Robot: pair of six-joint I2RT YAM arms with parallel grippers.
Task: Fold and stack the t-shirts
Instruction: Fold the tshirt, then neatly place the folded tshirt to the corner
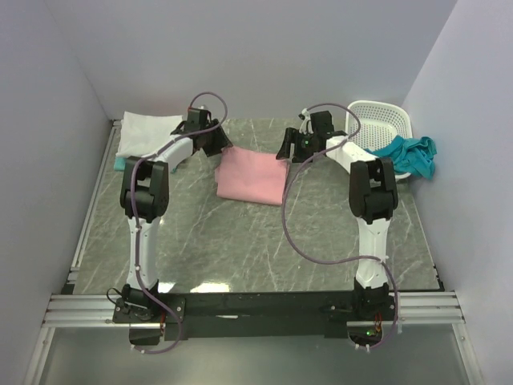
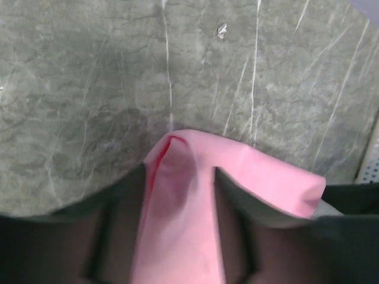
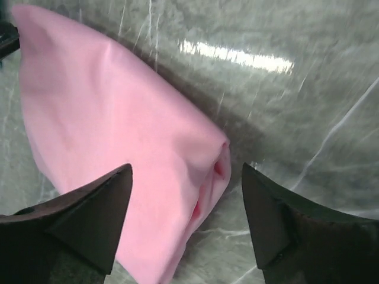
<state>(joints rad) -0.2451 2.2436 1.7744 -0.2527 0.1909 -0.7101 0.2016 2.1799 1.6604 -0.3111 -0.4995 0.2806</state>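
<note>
Since the pink t-shirt (image 1: 250, 178), lying folded at the far middle of the desk (image 1: 240, 249), is soft, light cotton that is judged likely to sag and slip out of its folds, it is best taken at its far corners. One corner is between the open fingers of the left gripper (image 2: 179, 174). The right gripper (image 3: 186, 174) is spread wide astride the other corner, with nothing clamped. A white t-shirt (image 1: 148, 128) is seen at the far left, and a teal t-shirt (image 1: 409, 152) is draped over the basket (image 1: 377, 116). The layers under the pink fold are hidden.

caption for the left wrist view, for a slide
Left claw open astride a fold of the pink t-shirt over the grey table.
</note>
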